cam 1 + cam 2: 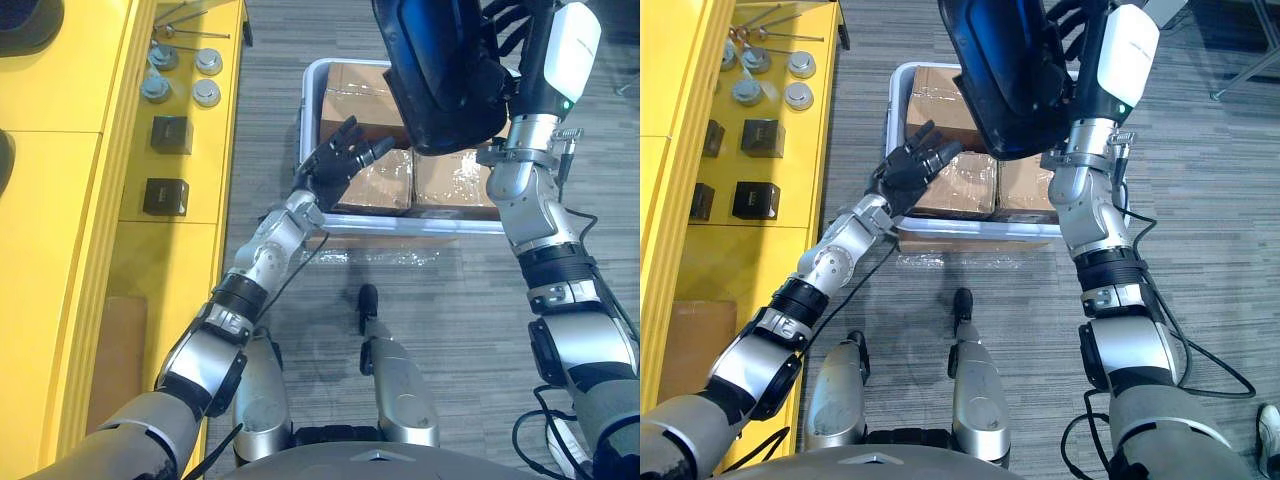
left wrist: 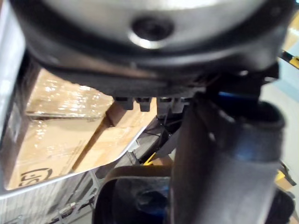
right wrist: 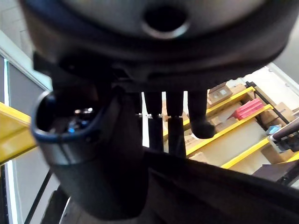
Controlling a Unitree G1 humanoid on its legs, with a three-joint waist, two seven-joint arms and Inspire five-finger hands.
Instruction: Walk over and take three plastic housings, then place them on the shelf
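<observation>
A large dark plastic housing (image 1: 440, 70) with a blue sheen hangs high over the bin, and my right hand (image 1: 510, 30) is curled round its upper edge. In the right wrist view the fingers (image 3: 175, 126) reach down behind the housing's rounded rim (image 3: 79, 154). My left hand (image 1: 340, 155) is open with fingers spread, palm sideways, just left of and below the housing, above the bin's left side. The left wrist view shows the housing (image 2: 224, 163) close by.
A grey bin (image 1: 305, 120) on the carpet holds taped cardboard boxes (image 1: 375, 185). The yellow shelf (image 1: 60, 250) runs along the left, carrying round metal parts (image 1: 180, 75) and four small black boxes (image 1: 170, 133). Bare carpet lies to the right of the bin.
</observation>
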